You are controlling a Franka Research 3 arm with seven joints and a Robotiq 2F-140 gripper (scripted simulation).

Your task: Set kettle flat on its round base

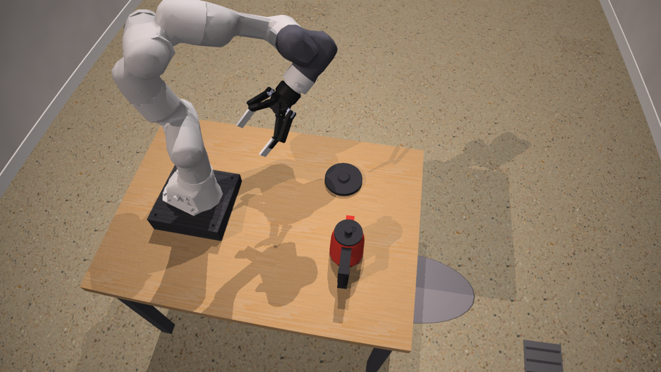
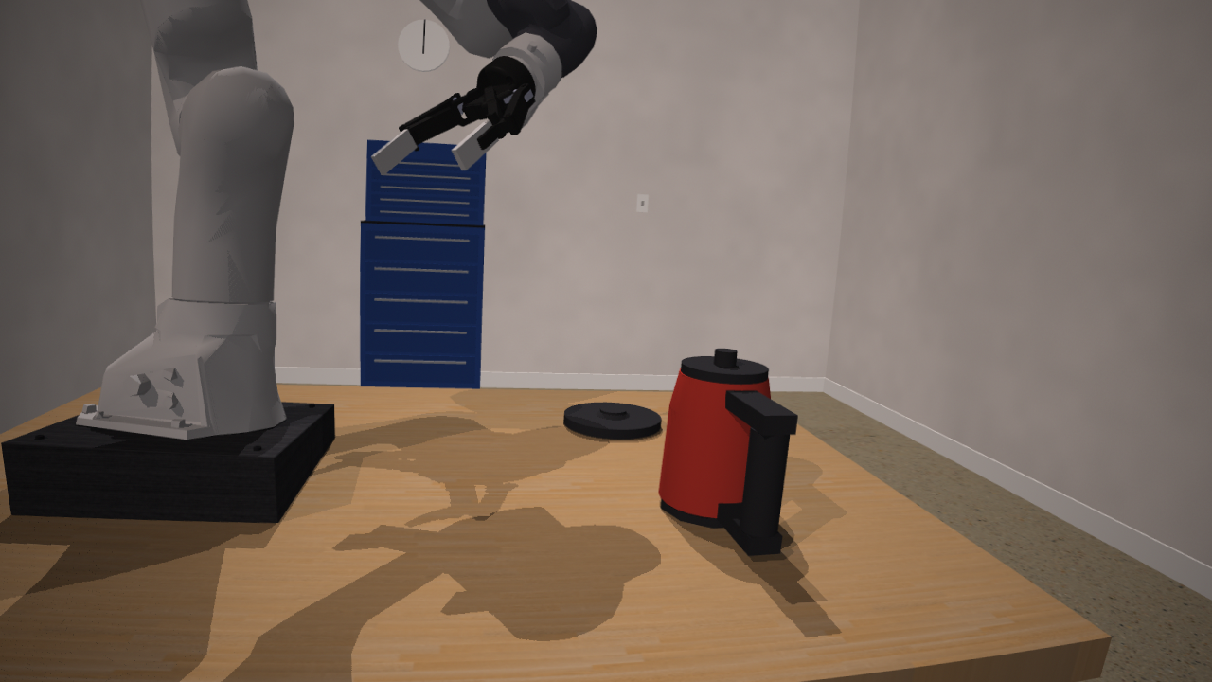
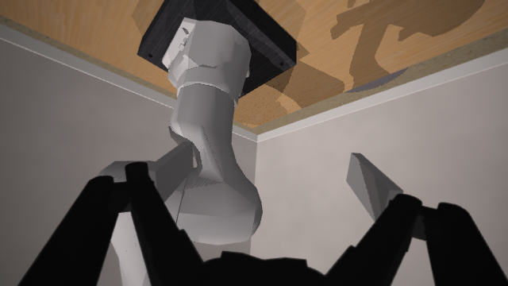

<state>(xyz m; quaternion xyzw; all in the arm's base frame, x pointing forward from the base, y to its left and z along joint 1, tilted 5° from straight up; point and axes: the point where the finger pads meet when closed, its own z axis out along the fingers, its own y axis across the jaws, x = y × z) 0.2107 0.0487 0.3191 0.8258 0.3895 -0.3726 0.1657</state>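
A red kettle [image 1: 347, 247] [image 2: 702, 449] with a black lid, knob and handle stands upright on the wooden table [image 1: 138, 259] [image 2: 889, 593], handle toward the front edge. The round black base [image 1: 343, 179] [image 2: 612, 419] lies flat with its stud up, apart from the kettle and farther back. My gripper [image 1: 254, 135] [image 2: 423, 152] [image 3: 268, 161] is open wide and empty, high above the table's back part, far from both. The wrist view shows the fingers, my own arm and the walls, not the kettle or base.
The arm's black mount [image 1: 196, 207] [image 2: 169, 475] sits on the table's left side. A blue drawer cabinet [image 2: 421, 279] stands behind the table against the wall. A grey disc [image 1: 441, 291] lies on the floor by the table's right edge.
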